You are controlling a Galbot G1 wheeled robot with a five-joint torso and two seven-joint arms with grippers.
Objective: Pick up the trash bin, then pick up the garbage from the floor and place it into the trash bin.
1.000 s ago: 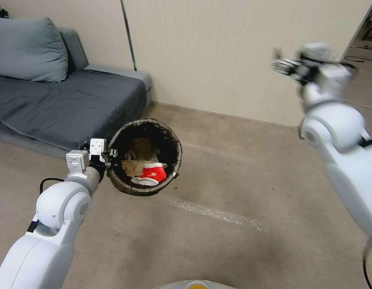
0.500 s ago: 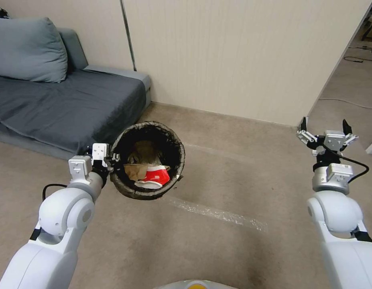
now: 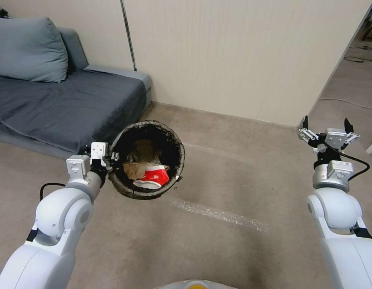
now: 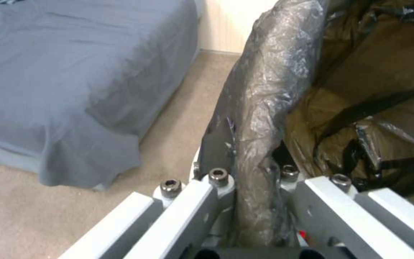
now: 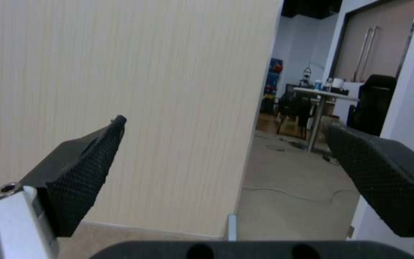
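1. Looks like the bin-pickup step is done: the left end effector is clamped on the near rim of the trash bin, one finger inside the bag liner and one outside, holding it up off the floor.
2. The bin hangs just ahead of that end effector, mouth tipped toward the head camera, with garbage already inside: a red-and-white crushed cup on top of some brown paper.
3. The right end effector is held up in the air well off to the bin's side, fingers spread wide, touching nothing.
4. My guess for what's next: no loose litter on the carpet around either end effector, so it probably needs to look or drive elsewhere for more, keeping the bin level.
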